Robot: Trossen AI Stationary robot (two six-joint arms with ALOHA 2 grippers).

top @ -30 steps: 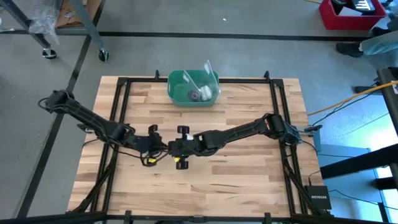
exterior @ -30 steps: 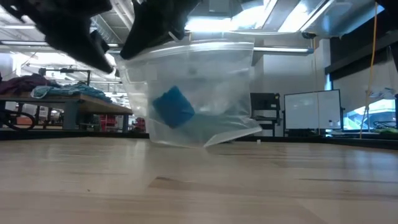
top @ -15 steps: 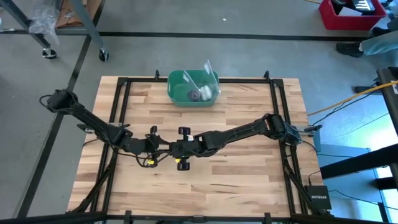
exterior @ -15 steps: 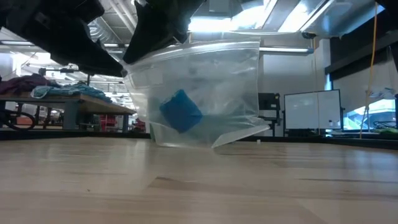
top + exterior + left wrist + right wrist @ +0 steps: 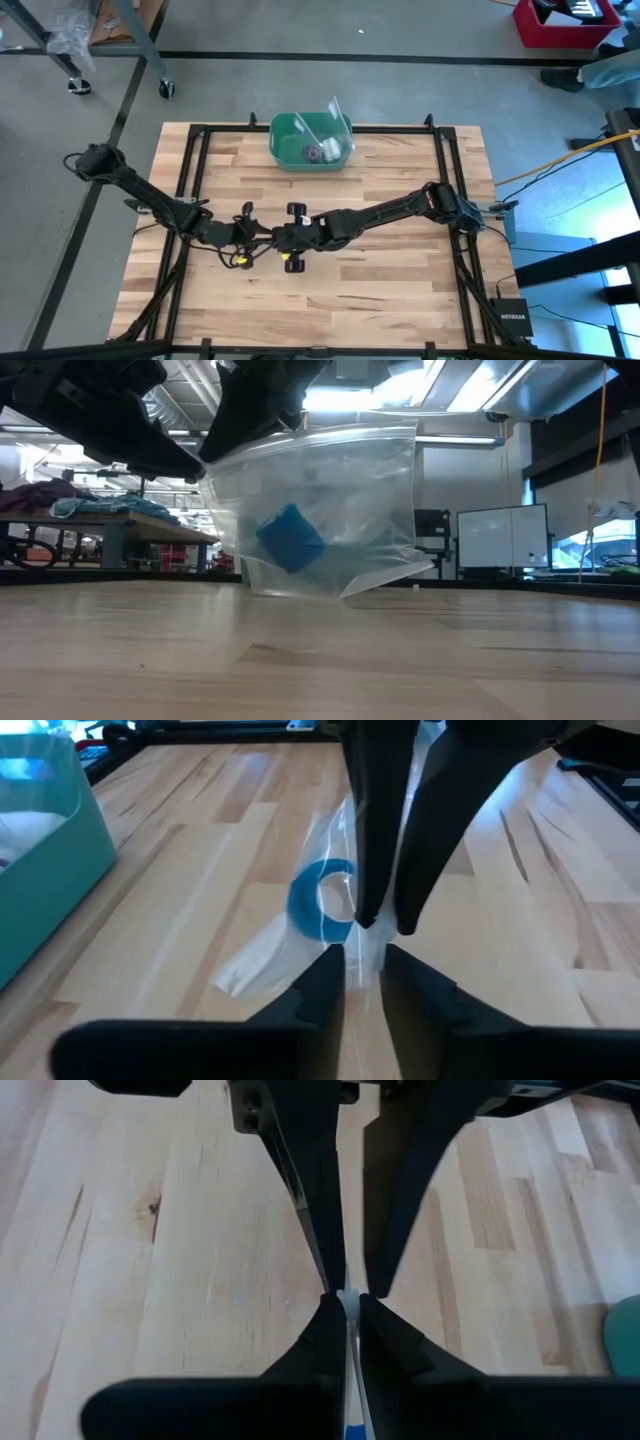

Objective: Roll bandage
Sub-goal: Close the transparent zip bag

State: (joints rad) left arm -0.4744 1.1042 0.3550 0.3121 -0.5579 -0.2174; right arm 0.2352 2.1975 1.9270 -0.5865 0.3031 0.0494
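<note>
The right fingers (image 5: 348,1306) are clenching the thin top edge of a clear plastic bag (image 5: 320,510), pinching it flat between their tips. The left fingers (image 5: 365,960) are standing right against them, tip to tip from the opposite side, with only a narrow gap between the two dark tips; the bag's edge is running through that gap, but I cannot tell whether they are gripping it or just bracketing it. The bag is hanging down from this pinch, its mouth uppermost and its lower edge coming down close to the surface (image 5: 400,290), one bottom corner sticking out sideways. The bandage (image 5: 290,538) is sitting inside the bag as a small compact bright blue roll, lying in the lower part, below and a little to one side of the fingers. Seen from above, the two sets of fingers are meeting slightly toward 9 o'clock from the middle of the wooden surface, the left arm reaching in from 9 o'clock and the right arm stretching across from 3 o'clock. A green bin (image 5: 310,142) holding a few small items is sitting at the 12 o'clock edge, well apart from the bag.
</note>
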